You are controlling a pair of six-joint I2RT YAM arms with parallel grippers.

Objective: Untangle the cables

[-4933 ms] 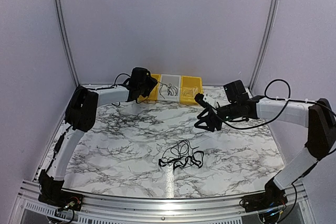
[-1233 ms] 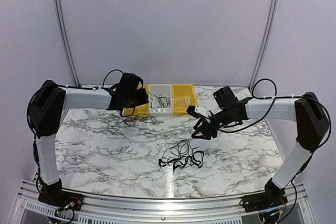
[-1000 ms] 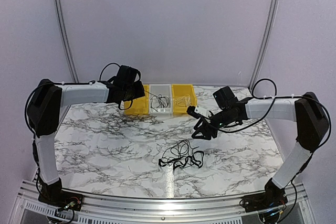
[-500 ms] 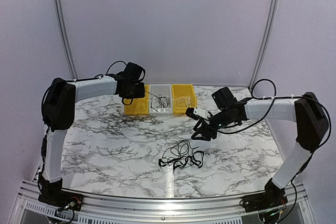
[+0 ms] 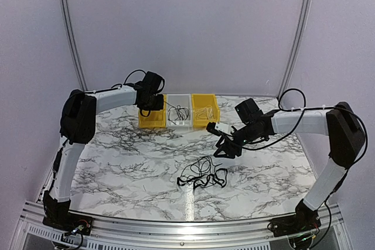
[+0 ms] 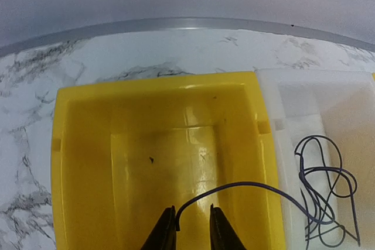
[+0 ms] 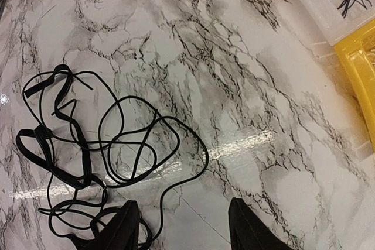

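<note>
The cables lie as a loose black tangle on the marble table, also in the right wrist view. My right gripper hovers just behind and right of the tangle, open and empty. My left gripper hangs over the left yellow bin, its jaws a little apart. The end of a thin dark cable rests against the left finger. That cable runs right into the white bin, where the rest of it lies coiled.
Three bins stand in a row at the back: the left yellow one, the white one and a right yellow one holding something pale. The white bin and right yellow bin show at the right wrist view's top right.
My left gripper has turned but stayed over the left yellow bin. My right gripper has crept left and nearer to the tangle.
</note>
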